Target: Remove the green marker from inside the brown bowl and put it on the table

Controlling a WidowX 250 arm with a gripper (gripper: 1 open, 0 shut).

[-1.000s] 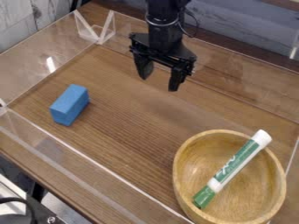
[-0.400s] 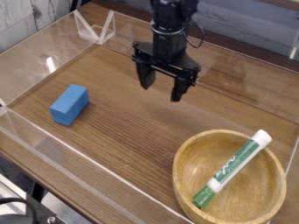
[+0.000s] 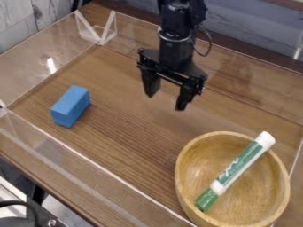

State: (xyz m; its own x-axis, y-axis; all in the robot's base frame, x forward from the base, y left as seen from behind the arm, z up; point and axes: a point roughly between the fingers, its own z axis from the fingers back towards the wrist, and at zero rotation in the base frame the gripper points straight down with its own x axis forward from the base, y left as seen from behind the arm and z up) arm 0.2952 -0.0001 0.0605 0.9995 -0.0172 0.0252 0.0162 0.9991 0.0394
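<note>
The green marker [image 3: 235, 172] lies slanted inside the brown bowl [image 3: 196, 182] at the lower right, its white cap resting near the bowl's far rim. My gripper [image 3: 167, 95] hangs above the middle of the table [image 3: 130, 133], pointing straight down, up and to the left of the bowl and well apart from it. Its dark fingers stand spread wide with nothing between them.
A blue rectangular block [image 3: 70, 105] lies on the table's left side. Low clear acrylic walls [image 3: 48, 155] border the tabletop, with a folded clear piece [image 3: 95, 28] at the back left corner.
My gripper has drifted slightly down and to the right in the picture, toward the bowl, still open. The marker, bowl and block have stayed put.
</note>
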